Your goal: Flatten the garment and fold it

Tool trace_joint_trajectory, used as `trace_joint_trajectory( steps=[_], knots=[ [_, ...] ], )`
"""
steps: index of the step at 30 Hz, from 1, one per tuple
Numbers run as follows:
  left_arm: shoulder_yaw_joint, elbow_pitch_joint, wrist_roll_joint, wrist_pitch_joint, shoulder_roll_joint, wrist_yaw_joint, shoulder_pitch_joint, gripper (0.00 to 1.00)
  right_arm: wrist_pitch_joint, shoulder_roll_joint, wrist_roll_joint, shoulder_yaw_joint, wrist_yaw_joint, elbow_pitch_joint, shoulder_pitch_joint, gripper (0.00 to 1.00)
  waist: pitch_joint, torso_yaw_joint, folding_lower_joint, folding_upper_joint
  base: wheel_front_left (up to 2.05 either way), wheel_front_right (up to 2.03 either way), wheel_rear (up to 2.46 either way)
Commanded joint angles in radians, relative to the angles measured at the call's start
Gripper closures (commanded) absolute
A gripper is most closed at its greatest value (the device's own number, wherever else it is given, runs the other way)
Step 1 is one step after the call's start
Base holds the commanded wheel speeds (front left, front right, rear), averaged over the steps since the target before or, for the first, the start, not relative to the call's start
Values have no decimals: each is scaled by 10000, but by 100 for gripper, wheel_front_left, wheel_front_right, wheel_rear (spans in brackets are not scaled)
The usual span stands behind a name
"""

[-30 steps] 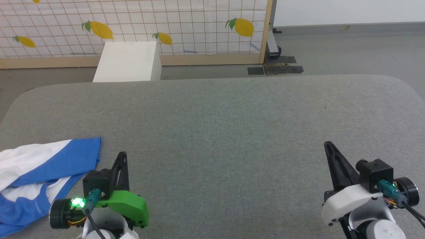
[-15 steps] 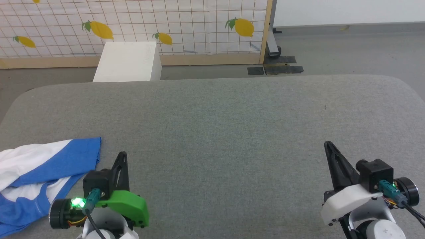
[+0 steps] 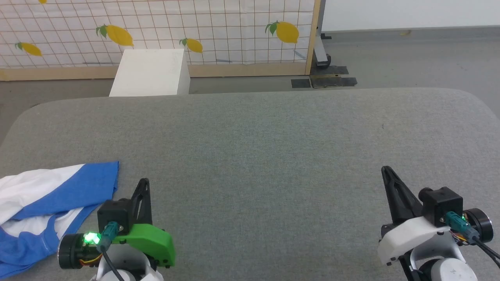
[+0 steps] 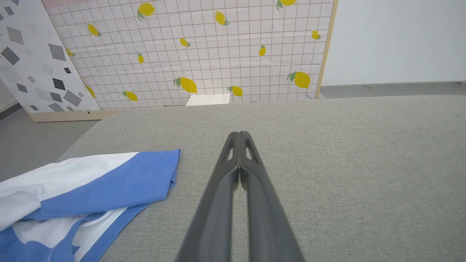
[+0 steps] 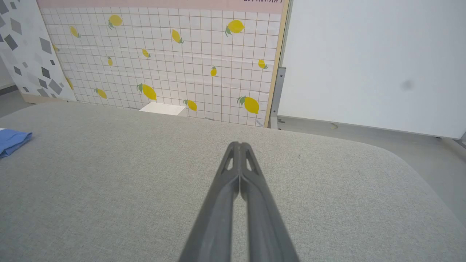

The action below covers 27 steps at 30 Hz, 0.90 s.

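Note:
The garment [image 3: 43,207], white with royal-blue parts, lies crumpled at the near left corner of the grey padded table [image 3: 254,156]; part of it runs off the head view's left edge. In the left wrist view the garment [image 4: 91,189] sits left of the fingers, apart from them. A blue corner of the garment [image 5: 12,141] shows at the far left of the right wrist view. My left gripper [image 3: 143,182] is shut and empty just right of the cloth. My right gripper [image 3: 386,170] is shut and empty at the near right.
A white box [image 3: 150,72] stands on the floor beyond the table's far edge. Behind it is a lemon-print grid panel [image 3: 195,27] with a wooden frame. Grey floor and a metal stand base [image 3: 324,58] lie to the far right.

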Motion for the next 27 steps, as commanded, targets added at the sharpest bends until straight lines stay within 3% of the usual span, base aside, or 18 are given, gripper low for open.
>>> trace_joint_trajectory(
  steps=[1,5,6,27],
  knots=[
    [26,-24,128,14,-34,-9,34,100,1,1,-64,-1,-15,-55,100,100,0,0,0,0,0,0,0],
    [2,0,-2,-2,0,1,1,100,-2,0,4,1,0,1,2,100,0,0,0,0,0,0,0],
    [-10,2,-25,0,2,0,0,0,0,0,3,2,0,4,-1,0,0,0,0,0,0,0,0],
    [-252,302,-338,-380,-3,232,-62,0,-382,0,569,-132,-2,339,168,0,9,117,0,0,0,0,0]
  ],
)
